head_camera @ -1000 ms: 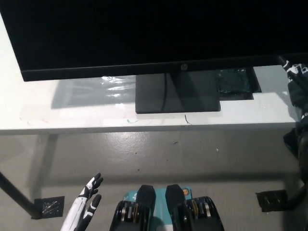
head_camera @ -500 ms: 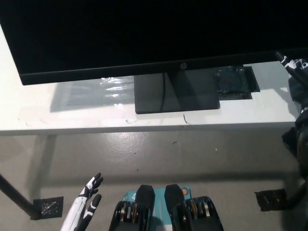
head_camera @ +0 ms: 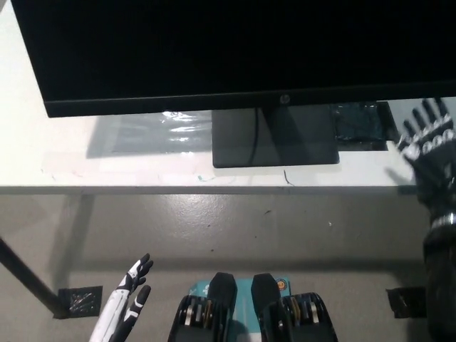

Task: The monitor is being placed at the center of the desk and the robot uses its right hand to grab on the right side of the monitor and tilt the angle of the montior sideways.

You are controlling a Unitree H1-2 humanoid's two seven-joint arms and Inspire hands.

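Nearest the robot, the white left hand (head_camera: 130, 299) rests low at the lower left, over the grey floor (head_camera: 235, 228), fingers straight and slightly apart, holding nothing. It sits as it did in the earlier pictures.

Well to the right of it and farther out, the black right hand (head_camera: 427, 146) is raised over the near right part of the white desk (head_camera: 43, 153), fingers spread wide and pointing away from the robot, empty and released. It is near the monitor's lower right edge but not touching it. A second ago only a small part of this hand showed at the right border; now the whole spread hand is in view, farther in from that border. The whole picture has also shifted a little to the right, so the camera has moved.

Beyond the right hand and to its left stands the monitor (head_camera: 235, 50), at about the middle of the desk. Its long axis runs left to right across the view and its dark screen faces the robot; the bottom bezel slopes only slightly. Its square dark base (head_camera: 276, 139) sits flat on the desk under the screen's middle, left of the right hand. Between base and right hand lies a dark patch (head_camera: 362, 127) on the desk. A glossy clear sheet (head_camera: 153, 132) lies left of the base.
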